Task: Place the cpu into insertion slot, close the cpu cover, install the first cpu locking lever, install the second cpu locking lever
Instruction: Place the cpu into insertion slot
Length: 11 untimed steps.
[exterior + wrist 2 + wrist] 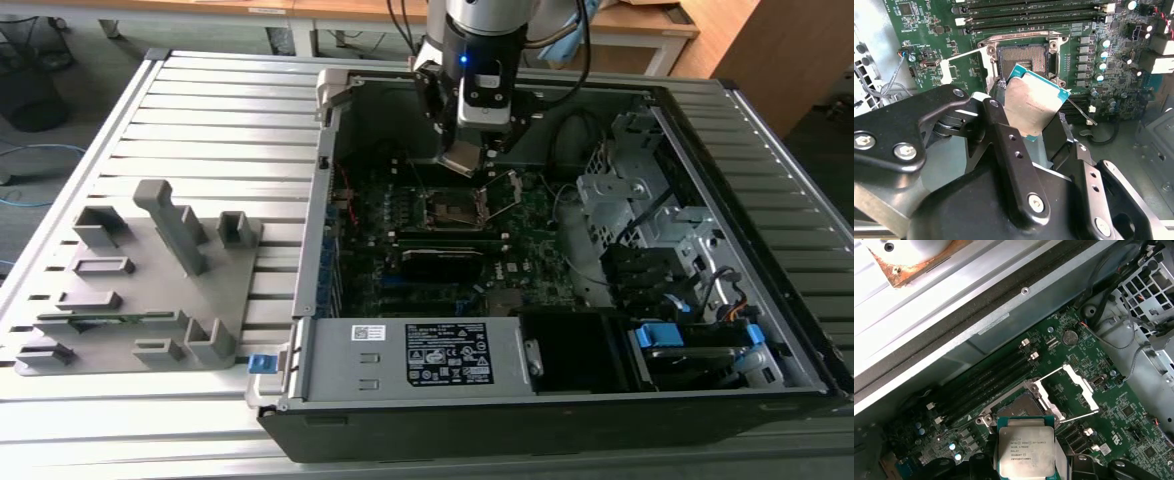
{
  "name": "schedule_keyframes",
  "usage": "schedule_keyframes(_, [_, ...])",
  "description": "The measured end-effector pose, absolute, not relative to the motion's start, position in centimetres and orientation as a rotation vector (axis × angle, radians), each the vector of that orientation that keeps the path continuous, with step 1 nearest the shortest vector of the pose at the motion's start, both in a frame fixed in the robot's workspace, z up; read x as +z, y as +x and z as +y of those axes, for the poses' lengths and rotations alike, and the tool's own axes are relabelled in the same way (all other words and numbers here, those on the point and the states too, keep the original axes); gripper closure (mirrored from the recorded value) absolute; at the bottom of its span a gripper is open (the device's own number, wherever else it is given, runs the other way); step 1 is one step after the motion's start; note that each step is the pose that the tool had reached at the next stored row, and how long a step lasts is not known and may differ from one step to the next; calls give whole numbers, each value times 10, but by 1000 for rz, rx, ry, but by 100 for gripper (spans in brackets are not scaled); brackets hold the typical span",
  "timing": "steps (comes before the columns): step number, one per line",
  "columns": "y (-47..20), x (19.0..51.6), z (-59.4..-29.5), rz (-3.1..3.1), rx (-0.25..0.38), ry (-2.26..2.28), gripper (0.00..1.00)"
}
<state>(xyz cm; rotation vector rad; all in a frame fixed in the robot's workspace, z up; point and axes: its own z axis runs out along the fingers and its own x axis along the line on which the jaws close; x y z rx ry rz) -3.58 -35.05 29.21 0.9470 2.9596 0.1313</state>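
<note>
Open computer case (pixel 534 430) on slatted metal table (pixel 214 110), toward exterior view's right edge; motherboard (pixel 929 30) inside. Insertion slot (pixel 1023 57) bare, cpu cover (pixel 1081 387) swung up beside it. Gripper (pixel 1029 112) above slot, fingers (pixel 1004 135) pinching cpu (pixel 1026 450) by opposite edges, chip tilted. Grey fixture block (pixel 147 290) near table's opposite edge. Desks (pixel 627 30) behind.

Soft even room light, computer case (pixel 400 430) interior shadowed, washed-out glare on pale metal (pixel 914 300)
</note>
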Motion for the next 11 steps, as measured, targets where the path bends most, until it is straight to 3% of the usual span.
schedule_keyframes(11, [-36,291,-350,2951,131,971,46])
